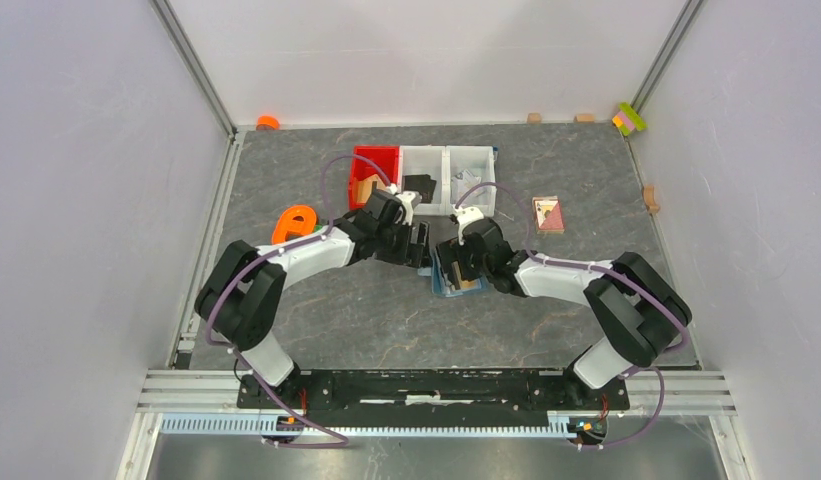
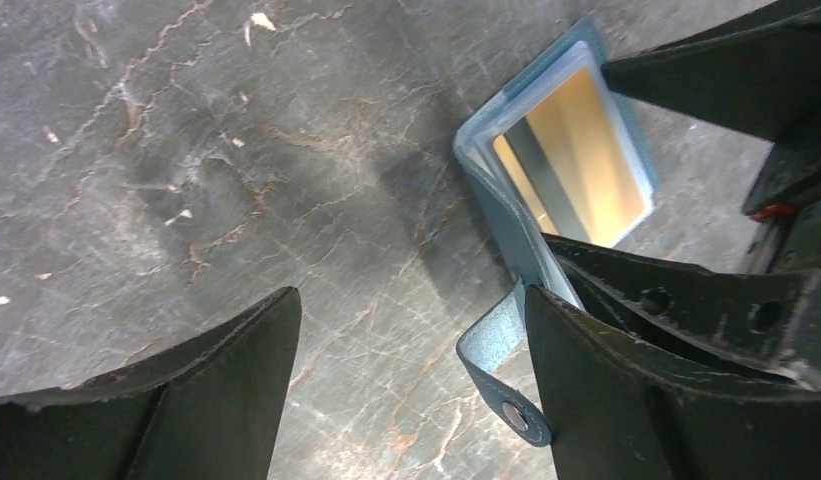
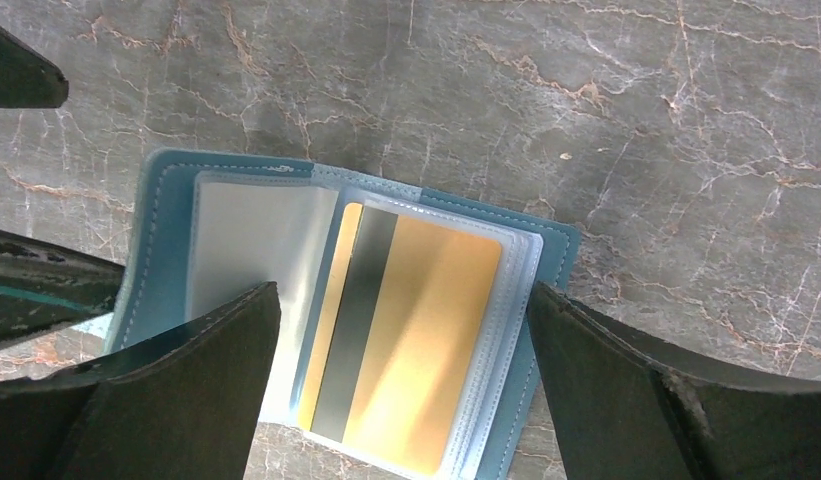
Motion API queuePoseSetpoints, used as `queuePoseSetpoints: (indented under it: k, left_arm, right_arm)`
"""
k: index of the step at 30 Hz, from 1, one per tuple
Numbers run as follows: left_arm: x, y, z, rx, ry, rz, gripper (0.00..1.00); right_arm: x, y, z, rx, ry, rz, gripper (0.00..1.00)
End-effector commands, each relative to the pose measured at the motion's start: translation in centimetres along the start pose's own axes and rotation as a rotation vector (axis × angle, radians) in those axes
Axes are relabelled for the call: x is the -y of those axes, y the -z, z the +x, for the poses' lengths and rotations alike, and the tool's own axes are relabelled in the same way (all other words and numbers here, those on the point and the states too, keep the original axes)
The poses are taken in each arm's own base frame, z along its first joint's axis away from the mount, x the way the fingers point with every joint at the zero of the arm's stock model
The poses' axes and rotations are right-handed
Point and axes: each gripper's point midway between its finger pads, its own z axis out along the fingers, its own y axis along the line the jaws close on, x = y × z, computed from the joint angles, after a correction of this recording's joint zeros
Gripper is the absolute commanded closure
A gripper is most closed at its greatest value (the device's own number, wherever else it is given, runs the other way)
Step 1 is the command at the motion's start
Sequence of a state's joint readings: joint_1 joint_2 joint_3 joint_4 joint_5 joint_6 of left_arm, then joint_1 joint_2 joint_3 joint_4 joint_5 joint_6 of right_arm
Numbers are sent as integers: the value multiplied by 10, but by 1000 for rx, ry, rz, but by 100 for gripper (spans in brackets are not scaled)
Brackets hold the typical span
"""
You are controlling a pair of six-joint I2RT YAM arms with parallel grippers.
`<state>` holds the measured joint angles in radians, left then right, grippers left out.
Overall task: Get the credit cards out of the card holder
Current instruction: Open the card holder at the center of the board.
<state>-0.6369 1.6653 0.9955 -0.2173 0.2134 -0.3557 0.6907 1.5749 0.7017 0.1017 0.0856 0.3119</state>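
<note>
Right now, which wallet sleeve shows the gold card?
The sleeve framed by the right gripper, holding the dark-striped gold card; the other sleeve shows only pale grey.

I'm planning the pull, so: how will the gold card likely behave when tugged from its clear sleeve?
The gold card looks thin, flat and glossy: probably stiff, light and slippery to pinch. It sits snugly in the clear sleeve, so it may drag. The card holder looks light and soft-covered, so it might slide or lift along unless held down.

Red bin beside white bins
</note>
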Motion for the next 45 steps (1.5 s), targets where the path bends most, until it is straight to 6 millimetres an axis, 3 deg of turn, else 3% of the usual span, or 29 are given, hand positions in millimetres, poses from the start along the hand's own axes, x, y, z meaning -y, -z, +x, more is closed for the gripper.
queuePoseSetpoints:
  k: [1,5,13,20,24,26,32,34,45]
  left_arm:
    - [32,8,-27,97,54,175,8]
    - [29,8,-27,104,76,175,2]
    - [9,22,-39,203,154,167,0]
    - [26,-8,-20,37,176,298,0]
    - [26,-15,-16,13,185,313,1]
    - [25,-15,-15,14,181,309,8]
    - [21,-12,-17,28,174,279,68]
    - [22,-10,-19,38,169,286,80]
    - [21,7,-31,114,111,263,91]
  right_arm:
    - [6,-2,12,-61,20,48,2]
    - [4,-2,11,-55,14,41,2]
    - [-5,2,5,-10,7,-16,2]
    - [-10,1,6,-10,7,-47,2]
    - [-11,2,4,-3,6,-50,2]
    - [-11,2,4,1,6,-52,2]
    - [-10,3,3,6,1,-44,2]
    - [-10,3,3,8,2,-46,2]
    - [-5,16,-8,68,8,-27,2]
